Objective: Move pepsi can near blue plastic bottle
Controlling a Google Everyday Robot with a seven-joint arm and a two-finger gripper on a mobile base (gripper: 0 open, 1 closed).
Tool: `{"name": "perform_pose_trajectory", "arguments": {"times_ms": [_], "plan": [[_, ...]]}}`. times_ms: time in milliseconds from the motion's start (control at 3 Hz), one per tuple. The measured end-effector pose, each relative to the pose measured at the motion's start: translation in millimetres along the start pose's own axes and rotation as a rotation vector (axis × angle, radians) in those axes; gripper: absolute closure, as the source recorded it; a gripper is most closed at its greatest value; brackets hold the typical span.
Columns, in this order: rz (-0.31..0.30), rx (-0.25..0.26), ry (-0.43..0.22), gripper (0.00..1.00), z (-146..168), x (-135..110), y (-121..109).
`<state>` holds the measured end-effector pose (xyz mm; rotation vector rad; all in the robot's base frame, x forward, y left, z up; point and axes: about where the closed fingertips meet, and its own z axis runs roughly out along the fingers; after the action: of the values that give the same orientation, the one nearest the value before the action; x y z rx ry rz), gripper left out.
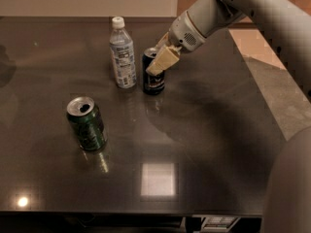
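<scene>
Camera view: one arm [243, 6] enters from the upper right and reaches down and to the left over a dark, glossy surface [209, 144].

Hand [156, 64]: positioned at the top of the pepsi can [153, 83], in the rear centre of the surface. A pale finger [162, 61] lies slantwise across the can's upper front. The hand is opening at the upper part of the can.

Pepsi can: upright, dark body with logo facing forward, rim partly hidden by the finger. Its base is at surface level; whether it rests on the surface or is held just clear cannot be told.

Blue plastic bottle [122, 52]: upright, white cap on, printed label visible. It stands just beside the pepsi can, on the can's left as seen here. A narrow gap shows between the two; they are not touching.

Green can [86, 124]: upright, top opened, standing well apart from the other two items, nearer the front left of the surface.

A bright square reflection [158, 178] lies on the surface towards the front edge.
</scene>
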<state>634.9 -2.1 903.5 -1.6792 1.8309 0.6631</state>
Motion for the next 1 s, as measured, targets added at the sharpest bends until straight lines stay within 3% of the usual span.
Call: {"name": "perform_pose_trajectory", "arguments": {"times_ms": [1000], "plan": [[-0.011, -0.005, -0.006, 0.13, 7.9, -2.4, -0.5]]}}
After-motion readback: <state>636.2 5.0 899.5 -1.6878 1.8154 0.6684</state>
